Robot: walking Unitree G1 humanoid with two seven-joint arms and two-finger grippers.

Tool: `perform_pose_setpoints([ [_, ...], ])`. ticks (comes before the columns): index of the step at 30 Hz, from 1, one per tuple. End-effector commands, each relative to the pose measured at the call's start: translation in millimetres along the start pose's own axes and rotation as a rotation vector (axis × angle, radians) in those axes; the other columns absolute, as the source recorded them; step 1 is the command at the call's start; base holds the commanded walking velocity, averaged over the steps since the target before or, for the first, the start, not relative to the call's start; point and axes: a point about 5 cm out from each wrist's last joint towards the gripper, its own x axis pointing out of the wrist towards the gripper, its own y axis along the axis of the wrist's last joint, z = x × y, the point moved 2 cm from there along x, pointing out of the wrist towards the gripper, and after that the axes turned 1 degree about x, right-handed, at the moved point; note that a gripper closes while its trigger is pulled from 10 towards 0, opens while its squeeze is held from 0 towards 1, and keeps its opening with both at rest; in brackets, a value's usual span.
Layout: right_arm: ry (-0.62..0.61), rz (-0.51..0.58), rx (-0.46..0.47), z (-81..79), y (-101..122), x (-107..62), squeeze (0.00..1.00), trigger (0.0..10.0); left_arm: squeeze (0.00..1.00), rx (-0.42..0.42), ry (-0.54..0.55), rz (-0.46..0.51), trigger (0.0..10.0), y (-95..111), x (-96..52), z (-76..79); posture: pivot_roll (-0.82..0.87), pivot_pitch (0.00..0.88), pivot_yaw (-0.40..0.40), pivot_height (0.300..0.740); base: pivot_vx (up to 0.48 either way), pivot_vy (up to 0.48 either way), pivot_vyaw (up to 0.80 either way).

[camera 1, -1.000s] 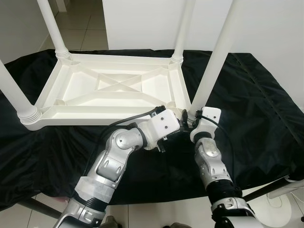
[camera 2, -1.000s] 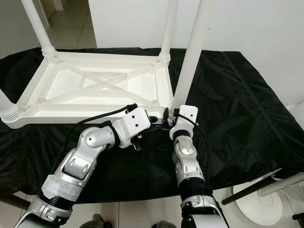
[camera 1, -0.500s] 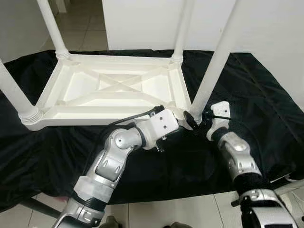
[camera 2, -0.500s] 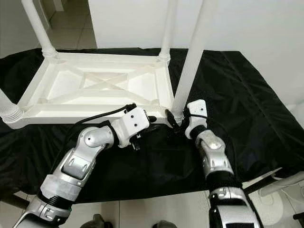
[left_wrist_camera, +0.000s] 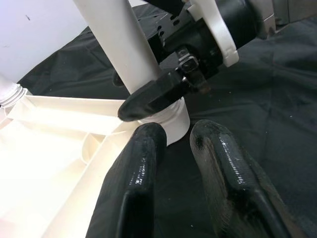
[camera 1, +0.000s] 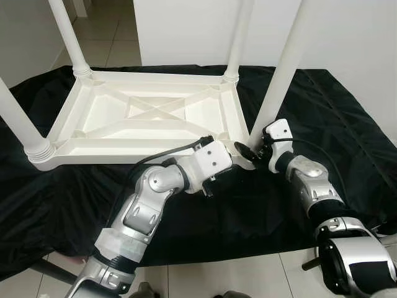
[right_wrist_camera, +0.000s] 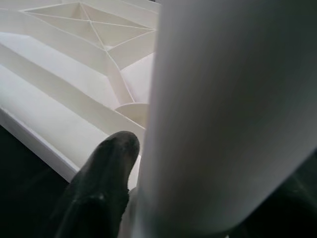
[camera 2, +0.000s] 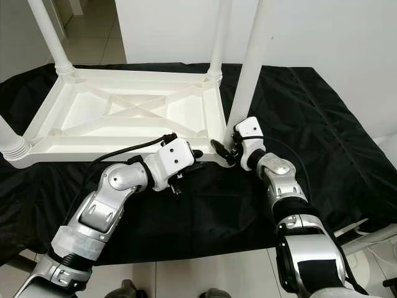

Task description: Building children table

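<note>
The white children's table (camera 1: pixel 124 151) lies upside down on a black cloth, its legs pointing up. My right gripper (camera 1: pixel 251 152) is shut on the base of the near right leg (camera 1: pixel 282 68), where the leg meets the table's corner. One of its fingers (left_wrist_camera: pixel 153 96) crosses in front of the leg, and the right wrist view has a finger (right_wrist_camera: pixel 106 168) pressed beside the leg (right_wrist_camera: pixel 228 114). My left gripper (left_wrist_camera: pixel 178 131) hovers just short of that same corner, slightly open with nothing between its fingers.
The black cloth (camera 1: pixel 347 124) covers the work surface to its edges. Three other legs stand at the far left (camera 1: pixel 68 37), far right (camera 1: pixel 239 37) and near left (camera 1: pixel 18 121) corners. A white wall rises behind; tiled floor lies at the far left.
My right forearm has swung out to the right and its wrist has turned, while the gripper stays at the leg's base. The left arm has barely moved.
</note>
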Motion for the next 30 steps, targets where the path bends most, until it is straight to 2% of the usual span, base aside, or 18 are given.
perform_pose_setpoints([
  [1, 0.054, -0.029, 0.014, -6.2, -8, 0.3, 0.0, 0.0, 0.0, -0.003, 0.093, -0.007, 10.0, 0, -1.4, -8.5, -0.03, 0.0, -0.003, 0.74, 0.0, 0.0, 0.0],
  [11, 0.027, -0.028, 0.062, -2.6, -15, -5.3, 0.0, 0.0, 0.0, -0.001, 0.086, -0.004, 10.0, 1, 0.2, -8.1, -0.05, 0.0, 0.01, 0.74, 0.0, 0.0, 0.0],
  [12, 0.02, -0.024, 0.072, -2.0, -16, -6.0, 0.0, 6.8, 0.0, -0.001, 0.083, -0.003, 10.0, 2, 0.7, -8.0, -0.05, 0.0, 0.01, 0.74, 0.0, 0.0, 0.0],
  [13, 0.02, -0.024, 0.072, -2.0, -16, -6.0, 0.0, 6.8, 0.0, -0.001, 0.083, -0.003, 10.0, 2, 0.7, -8.0, -0.05, 0.0, 0.01, 0.74, 0.0, 0.0, 0.0],
  [14, -0.006, -0.007, 0.109, -1.1, -16, -6.2, 0.0, 10.0, 0.0, -0.001, 0.08, -0.001, 10.0, 2, 1.4, -7.8, -0.05, 0.0, 0.013, 0.74, 0.0, 0.0, 0.0],
  [17, -0.091, 0.069, 0.217, -2.4, -14, -5.6, 0.0, 10.0, 0.0, -0.002, 0.073, 0.001, 10.0, 2, 2.6, -7.0, -0.06, 0.0, 0.013, 0.74, 0.0, 0.0, 0.0],
  [24, -0.208, 0.087, 0.267, -3.4, -12, -2.0, 0.0, 10.0, 0.0, -0.005, 0.072, 0.0, 10.0, 2, 2.4, -5.6, -0.06, 0.0, 0.009, 0.74, 0.0, 0.0, 0.0],
  [28, -0.377, 0.068, 0.284, -6.4, -12, 1.3, 0.0, 10.0, 0.0, -0.01, 0.077, -0.004, 10.0, 1, 1.8, -5.8, -0.06, 0.0, 0.005, 0.74, 0.0, 0.0, 0.0],
  [30, -0.506, 0.054, 0.315, -19.6, -13, 3.5, 0.0, 10.0, 0.0, -0.012, 0.079, -0.005, 10.0, 0, 1.8, -5.4, -0.06, 0.0, 0.001, 0.74, 0.0, 0.0, 0.0],
])
